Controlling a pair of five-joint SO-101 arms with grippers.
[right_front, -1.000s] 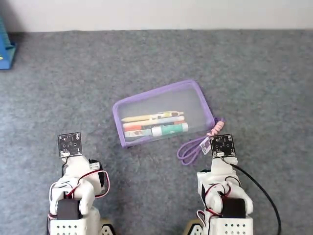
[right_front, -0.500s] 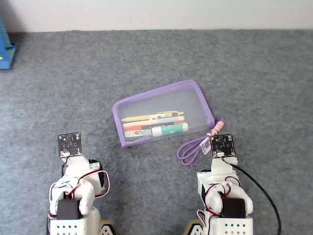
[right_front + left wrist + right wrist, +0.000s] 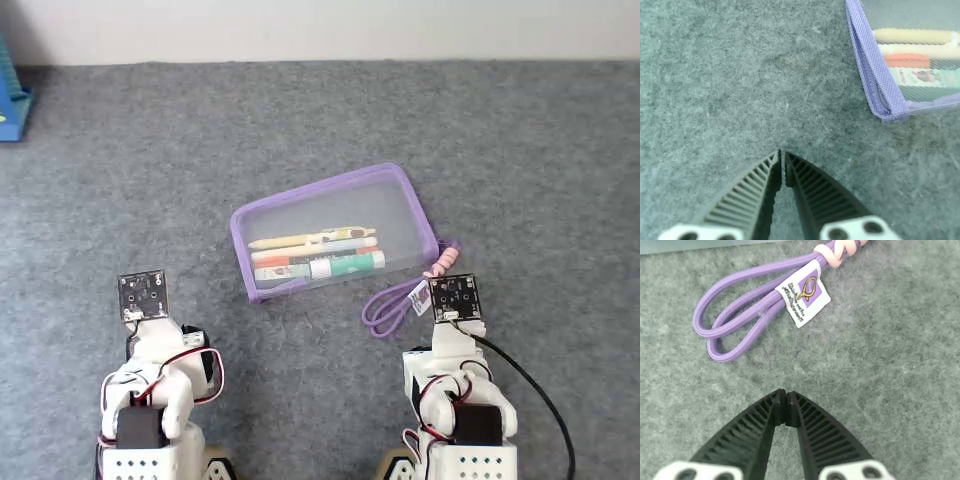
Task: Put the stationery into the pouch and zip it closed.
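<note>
The translucent, purple-edged mesh pouch (image 3: 335, 232) lies flat on the grey felt-covered bench (image 3: 500, 150). The stationery (image 3: 315, 255), a yellow pen, an orange-capped marker and a green-and-white stick, is stacked in a row inside it. Its purple border reads as an unbroken line all round, so the zip looks closed, though the teeth are too fine to be sure of. On that reading the task is as good as done, which would explain why neither arm holds anything.

The left gripper (image 3: 781, 159) has its ribbed black fingers pressed together with nothing between them, low over bare felt. The pouch's near corner (image 3: 880, 80) lies ahead of it and off toward the other arm's side, well apart from its tips.

The right gripper (image 3: 786, 401) is likewise pinched together and empty. Just ahead of it lies the looped purple cord (image 3: 755, 310) with its white paper label (image 3: 804, 294), joined to a pink coiled tie (image 3: 837, 252) at the pouch's corner. The cord is near the fingertips but not touching them. The pouch body lies beyond the cord, ahead and to the inner side of this gripper, nearer to it than to the left one.
</note>
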